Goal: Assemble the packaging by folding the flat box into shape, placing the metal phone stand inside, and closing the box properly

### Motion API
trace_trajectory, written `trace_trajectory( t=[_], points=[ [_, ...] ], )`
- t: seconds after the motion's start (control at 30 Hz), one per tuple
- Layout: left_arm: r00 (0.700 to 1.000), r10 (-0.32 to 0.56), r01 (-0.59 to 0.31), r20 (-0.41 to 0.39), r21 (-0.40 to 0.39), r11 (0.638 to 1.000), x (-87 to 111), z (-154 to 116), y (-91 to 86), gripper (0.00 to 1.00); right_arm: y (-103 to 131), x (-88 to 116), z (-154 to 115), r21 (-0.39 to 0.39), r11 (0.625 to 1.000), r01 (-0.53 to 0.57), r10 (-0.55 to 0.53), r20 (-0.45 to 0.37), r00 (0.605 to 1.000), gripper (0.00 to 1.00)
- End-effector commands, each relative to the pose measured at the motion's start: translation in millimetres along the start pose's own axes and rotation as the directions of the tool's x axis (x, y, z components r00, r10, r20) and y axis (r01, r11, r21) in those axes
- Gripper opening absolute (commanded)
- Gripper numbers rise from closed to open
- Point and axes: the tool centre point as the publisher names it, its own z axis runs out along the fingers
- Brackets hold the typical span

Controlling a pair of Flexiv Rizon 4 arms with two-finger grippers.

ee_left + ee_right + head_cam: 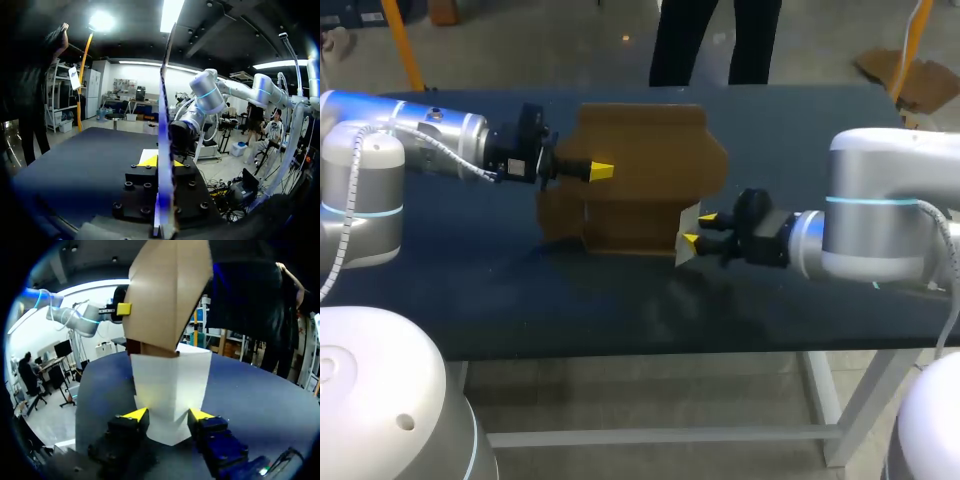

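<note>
A brown cardboard box (pixel 640 180), partly folded, stands at the middle of the dark table (pixel 470 290). My left gripper (pixel 602 171) comes in from the left and is shut on an upright brown panel, seen edge-on (pixel 164 125) between its yellow tips (pixel 163 161). My right gripper (pixel 698 229) is at the box's near right corner. A white flap (pixel 170 385) of the box sits between its fingers (pixel 168 415), and both tips are at its sides. The brown box wall (pixel 167 295) rises above the flap. No metal phone stand shows in any view.
Bare table surface lies in front of the box and to both sides. My left arm's gripper (pixel 123 309) shows beyond the box in the right wrist view. A person stands beyond the table's far edge, not touching it.
</note>
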Motion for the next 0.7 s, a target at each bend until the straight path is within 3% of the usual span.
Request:
trace_trajectory(
  t=[0.03, 0.7],
  points=[
    [1.0, 0.0, 0.0, -0.004, 0.0, 1.0, -0.5, 1.2, 2.8, 0.0, -2.0, 3.1, 8.6, -0.008, 1.0, -0.007, 0.008, 0.135, 0.991, 0.54],
    [1.0, 0.0, 0.0, -0.004, 0.0, 1.0, -0.5, 1.2, 2.8, 0.0, -3.1, -0.4, 16.7, -0.012, 0.996, -0.09, 0.088, 0.368, 0.926, 0.53]
  ],
)
